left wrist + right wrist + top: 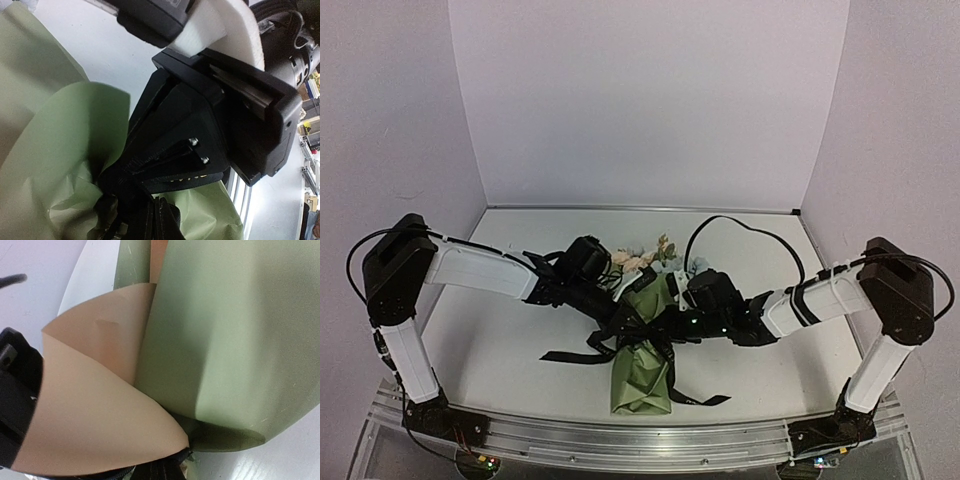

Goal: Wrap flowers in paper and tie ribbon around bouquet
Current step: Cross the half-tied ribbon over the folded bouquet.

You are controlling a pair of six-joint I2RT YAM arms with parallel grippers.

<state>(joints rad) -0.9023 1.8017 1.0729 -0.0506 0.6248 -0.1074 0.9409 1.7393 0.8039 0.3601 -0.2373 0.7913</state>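
Currently: tying step. Item: bouquet [642,372], a cone of olive paper [225,335], lies on the table [500,335], flowers [645,258] at the far end. Ribbon [570,357] girds its waist, ends trailing both sides. Left gripper [620,316] and right gripper [668,325] are pinched narrow there; whether they hold ribbon, you cannot tell. Next, you likely draw the ends apart gently.

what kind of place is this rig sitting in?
Likely a lab robot workcell: white table boxed in by plain pale walls, left arm and right arm bolted to an aluminium rail at its near edge, and what looks like equipment racks beyond the table in the left wrist view.
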